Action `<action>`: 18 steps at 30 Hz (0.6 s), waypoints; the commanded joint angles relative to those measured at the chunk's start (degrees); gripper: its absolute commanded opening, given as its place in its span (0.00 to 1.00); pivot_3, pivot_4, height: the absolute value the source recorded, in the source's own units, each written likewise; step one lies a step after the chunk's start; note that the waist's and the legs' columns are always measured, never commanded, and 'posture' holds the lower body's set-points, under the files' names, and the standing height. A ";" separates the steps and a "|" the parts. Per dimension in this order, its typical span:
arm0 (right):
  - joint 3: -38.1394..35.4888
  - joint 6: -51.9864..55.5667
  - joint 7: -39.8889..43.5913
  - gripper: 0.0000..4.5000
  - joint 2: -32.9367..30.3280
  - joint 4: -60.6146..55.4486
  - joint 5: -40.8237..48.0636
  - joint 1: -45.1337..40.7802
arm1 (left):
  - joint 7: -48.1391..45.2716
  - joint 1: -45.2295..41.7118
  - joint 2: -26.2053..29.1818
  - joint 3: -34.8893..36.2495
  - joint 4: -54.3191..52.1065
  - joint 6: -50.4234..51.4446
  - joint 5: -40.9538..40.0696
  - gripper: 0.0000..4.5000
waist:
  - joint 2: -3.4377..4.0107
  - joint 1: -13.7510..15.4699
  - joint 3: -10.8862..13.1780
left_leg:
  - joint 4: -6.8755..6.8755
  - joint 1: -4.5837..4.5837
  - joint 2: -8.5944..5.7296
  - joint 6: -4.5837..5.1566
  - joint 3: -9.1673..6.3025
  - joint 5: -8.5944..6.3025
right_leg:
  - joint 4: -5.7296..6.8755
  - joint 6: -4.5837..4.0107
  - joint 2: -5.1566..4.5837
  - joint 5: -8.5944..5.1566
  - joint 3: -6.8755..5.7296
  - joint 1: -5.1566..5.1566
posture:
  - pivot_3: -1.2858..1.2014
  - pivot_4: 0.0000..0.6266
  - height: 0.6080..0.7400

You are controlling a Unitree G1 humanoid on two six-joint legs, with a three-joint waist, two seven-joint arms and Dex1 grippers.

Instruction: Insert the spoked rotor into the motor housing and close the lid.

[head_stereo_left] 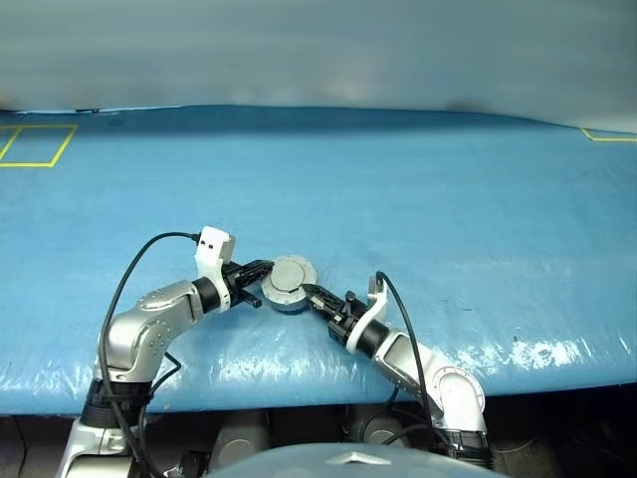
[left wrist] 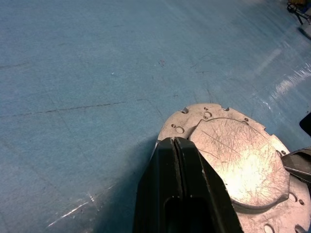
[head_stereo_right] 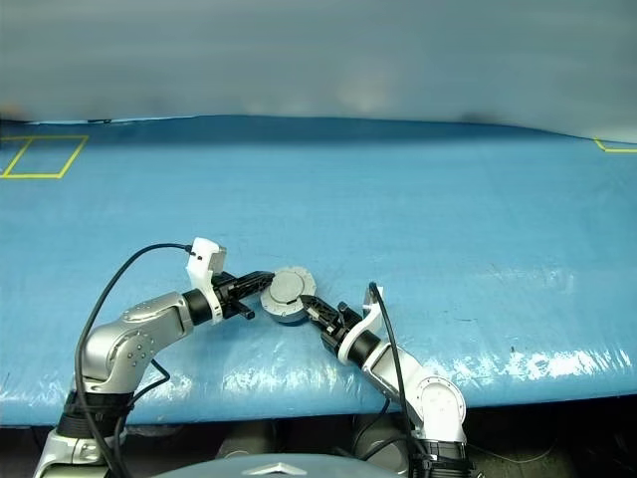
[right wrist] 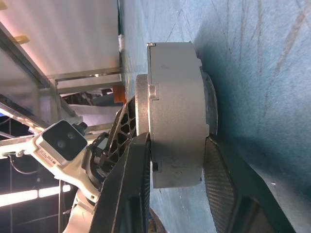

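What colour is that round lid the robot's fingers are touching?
The lid is plain silvery grey metal, covered in fine scratches; the left wrist view shows it best.

A bench (head_stereo_left: 398,179) covered with a blue, plastic-looking sheet spans both head views; the covering is wrinkled and shows bright glare along its near edge, strongest toward the right. Yellow tape (head_stereo_left: 38,145) marks out a rectangle on the sheet at the far left, and a short corner of yellow tape (head_stereo_left: 607,135) lies at the far right edge. Beyond the bench rises a pale grey wall (head_stereo_left: 318,50). The right wrist view takes in a metal frame (right wrist: 73,80) of pale bars past the bench's edge, with a glowing strip light (right wrist: 19,196) in the dark area nearby.
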 commanded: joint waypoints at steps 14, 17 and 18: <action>1.69 -6.63 2.40 0.26 3.17 -4.77 -0.62 0.36 | 11.72 0.47 -10.16 20.79 -1.80 1.65 -15.69 1.00 | -0.01 0.04 0.01 | -0.02 -0.05 -0.01 0.00 -0.01 0.00 | -0.02 0.07 -0.02 0.04 -0.01 -0.03 | 0.52 0.24 1.00; 1.07 -7.56 1.70 0.26 3.37 -4.53 0.51 -2.10 | 12.43 1.65 -11.43 21.60 -0.97 2.17 -18.25 1.00 | -0.08 0.05 0.08 | -0.02 -0.10 -0.01 -0.01 -0.03 0.00 | -0.02 0.08 -0.02 0.04 -0.02 -0.07 | 0.52 0.24 1.00; 0.97 -7.75 1.63 0.26 3.32 -4.37 0.55 -2.82 | 12.45 2.16 -11.67 21.59 -0.74 2.35 -18.97 1.00 | -0.08 0.05 0.08 | -0.01 -0.12 -0.01 -0.01 -0.03 0.00 | -0.02 0.08 -0.01 0.04 -0.02 -0.08 | 0.52 0.24 1.00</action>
